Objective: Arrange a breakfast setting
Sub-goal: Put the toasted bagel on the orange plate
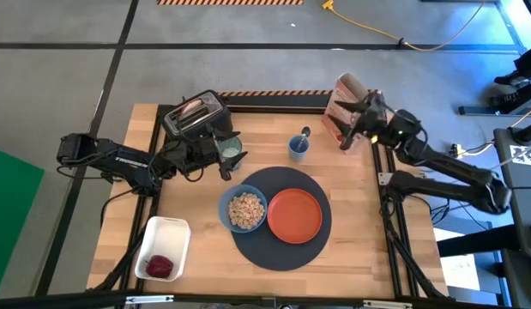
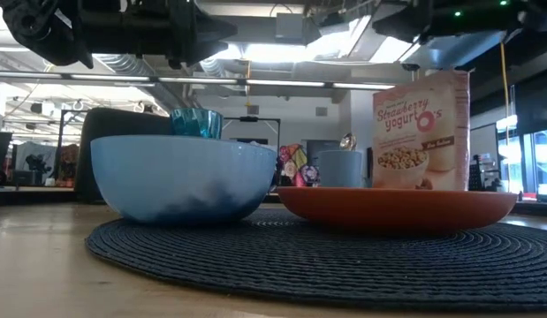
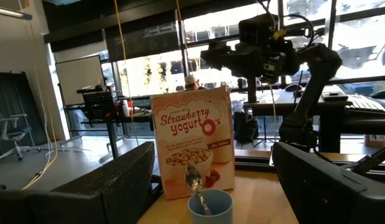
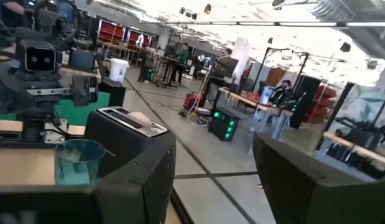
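On large dark blue-grey round woven mat: small blue bowl with cereal, touching orange plate beside it. Behind mat: light blue mug holding metal spoon. Beside black toaster: translucent green tumbler, left gripper well above it, fingers spread wide, not grasping tumbler. At strawberry-yogurt cereal box: right gripper, fingers apart, clamping nothing visible. Near front-left corner: white rectangular tray.

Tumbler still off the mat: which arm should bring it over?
Left, probably. The left gripper, fingers open, is well above the tumbler by the toaster. The right gripper is across the table at the cereal box.
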